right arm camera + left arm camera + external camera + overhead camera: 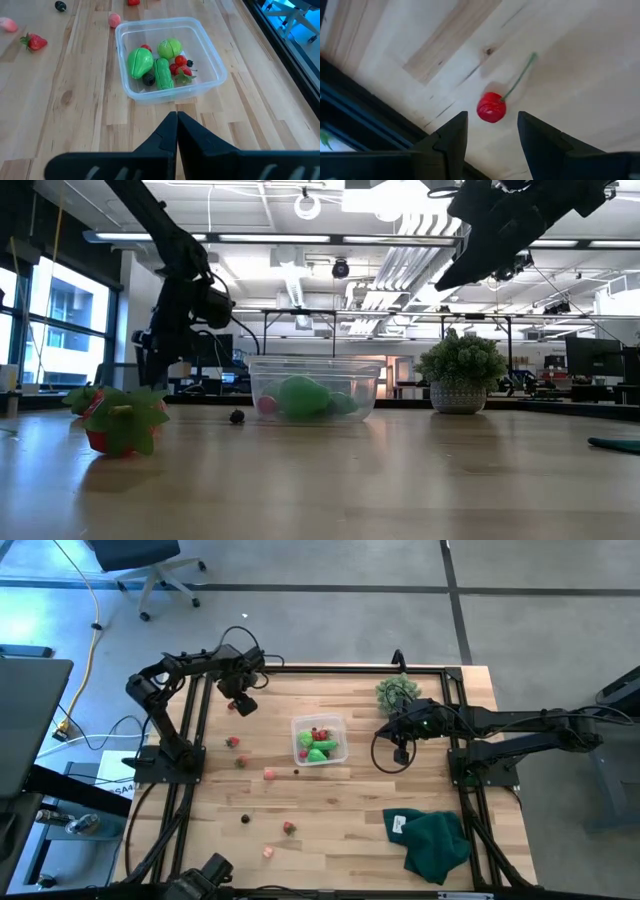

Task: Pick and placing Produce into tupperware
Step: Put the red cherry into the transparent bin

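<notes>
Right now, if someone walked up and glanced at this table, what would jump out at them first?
Probably the clear tupperware mid-table, already holding bright green and red produce. Next, the left gripper open over a red cherry near the table's far left corner, while more pieces lie scattered on the wood. The right gripper waits shut, just right of the tupperware.

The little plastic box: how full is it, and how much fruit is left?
Partly filled: the tupperware already holds several green and red pieces. The left hand hangs open over a red cherry; the right hand waits shut, empty. A strawberry and other bits remain on the table.
</notes>
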Available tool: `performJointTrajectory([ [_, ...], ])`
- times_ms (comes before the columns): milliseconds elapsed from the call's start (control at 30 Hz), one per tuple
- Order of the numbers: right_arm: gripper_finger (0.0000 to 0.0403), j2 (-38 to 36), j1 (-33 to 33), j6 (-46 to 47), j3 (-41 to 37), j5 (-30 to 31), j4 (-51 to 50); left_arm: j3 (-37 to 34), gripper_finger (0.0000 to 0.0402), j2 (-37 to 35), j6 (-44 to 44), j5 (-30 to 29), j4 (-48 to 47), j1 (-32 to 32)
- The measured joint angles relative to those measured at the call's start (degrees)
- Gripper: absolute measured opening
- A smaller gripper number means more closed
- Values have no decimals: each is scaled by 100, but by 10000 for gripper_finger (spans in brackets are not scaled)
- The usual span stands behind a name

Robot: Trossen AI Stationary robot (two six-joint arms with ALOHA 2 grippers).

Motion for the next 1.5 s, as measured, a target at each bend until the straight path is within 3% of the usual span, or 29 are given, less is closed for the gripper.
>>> performJointTrajectory([
  [633,2,0,0,0,0,1,0,0,161,-2,-1979,-547,-220,-344],
  [833,2,0,1,0,0,0,1,3,161,-2,-2111,-548,-44,-333],
  [1100,2,0,2,-2,0,1,0,2,161,-2,-2168,447,309,-333],
  [1500,2,0,0,0,0,-1,0,2,161,-4,-2157,732,834,-567],
])
